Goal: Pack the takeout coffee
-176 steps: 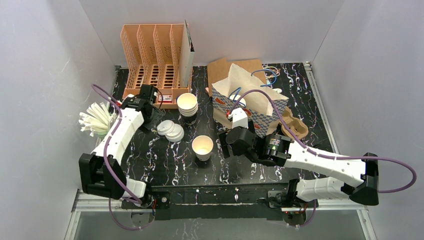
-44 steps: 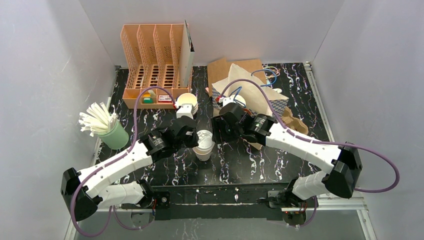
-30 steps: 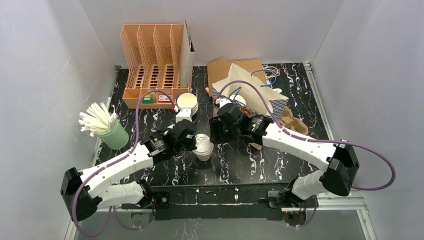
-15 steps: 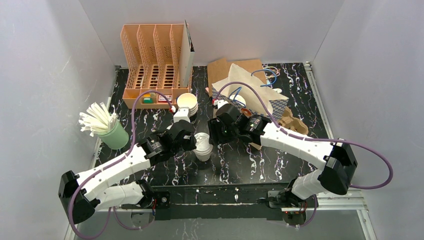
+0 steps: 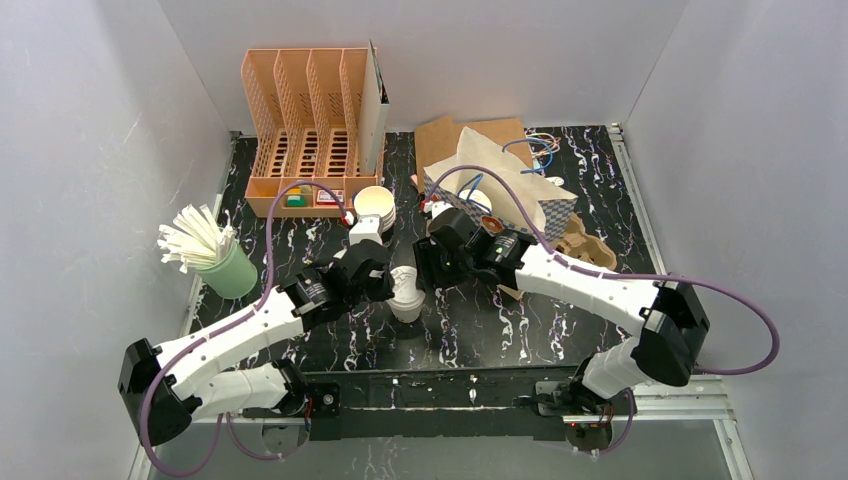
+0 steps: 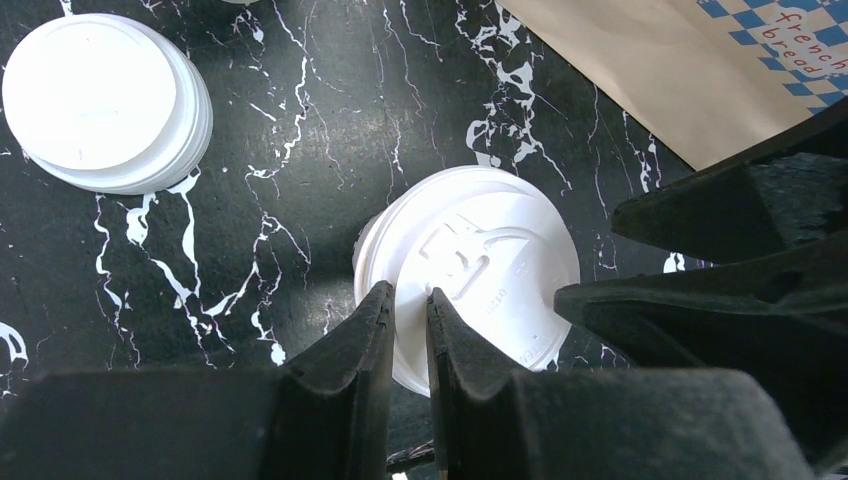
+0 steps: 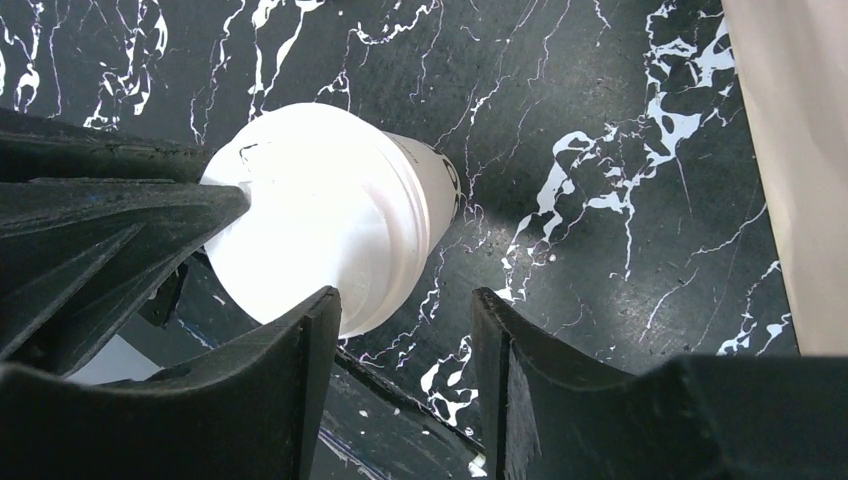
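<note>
- The left gripper is clamped on the thin rim of the lid, held over the paper cup mid-counter. The right gripper is closing just beside the cup.
- Risk: an off-centre push could tip the light, unbraced cup or seat the lid crooked.
- Lid: round, smooth moulded plastic. Cup: tapered white paper. Counter: black, white-veined.

1 white cup w/ 1 lid on. 1 stack empty cups, no. in stack unclear. 1 stack spare lids, count unclear. 1 green cup of straws, too many to count. 1 pulp tray, 1 paper bag, 1 orange rack w/ 4 slots, 1 cardboard pc.
</note>
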`<state>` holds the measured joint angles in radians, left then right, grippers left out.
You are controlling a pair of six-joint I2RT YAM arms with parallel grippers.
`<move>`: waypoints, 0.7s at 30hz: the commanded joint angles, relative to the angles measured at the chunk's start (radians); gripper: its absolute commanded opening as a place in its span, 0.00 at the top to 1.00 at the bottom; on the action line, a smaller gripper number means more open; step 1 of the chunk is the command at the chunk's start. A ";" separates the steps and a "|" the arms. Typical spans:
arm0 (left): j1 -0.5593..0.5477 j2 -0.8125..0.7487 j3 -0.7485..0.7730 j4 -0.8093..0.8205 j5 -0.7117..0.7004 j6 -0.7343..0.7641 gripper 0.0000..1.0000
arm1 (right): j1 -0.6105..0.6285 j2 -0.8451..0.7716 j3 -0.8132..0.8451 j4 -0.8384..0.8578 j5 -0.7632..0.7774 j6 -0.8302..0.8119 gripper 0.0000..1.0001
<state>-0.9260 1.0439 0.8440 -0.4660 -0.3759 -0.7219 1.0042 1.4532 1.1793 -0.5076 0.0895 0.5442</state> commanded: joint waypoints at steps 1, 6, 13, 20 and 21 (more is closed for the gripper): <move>-0.005 -0.001 -0.014 0.002 -0.015 -0.002 0.90 | 0.000 0.013 -0.009 0.037 -0.021 -0.016 0.41; -0.005 -0.001 -0.023 0.003 -0.019 -0.004 0.90 | 0.000 0.029 -0.008 0.041 -0.038 -0.021 0.42; -0.005 0.011 -0.026 0.003 -0.017 -0.003 0.89 | 0.001 0.042 -0.012 0.045 -0.050 -0.024 0.43; -0.005 0.014 -0.029 0.000 -0.024 -0.004 0.88 | 0.000 0.056 -0.011 0.049 -0.057 -0.027 0.43; -0.005 0.015 -0.029 0.001 -0.026 -0.005 0.88 | -0.001 0.057 -0.011 0.049 -0.057 -0.028 0.44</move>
<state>-0.9260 1.0573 0.8253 -0.4572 -0.3756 -0.7219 1.0042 1.4990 1.1683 -0.4904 0.0448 0.5274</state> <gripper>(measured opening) 0.136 0.567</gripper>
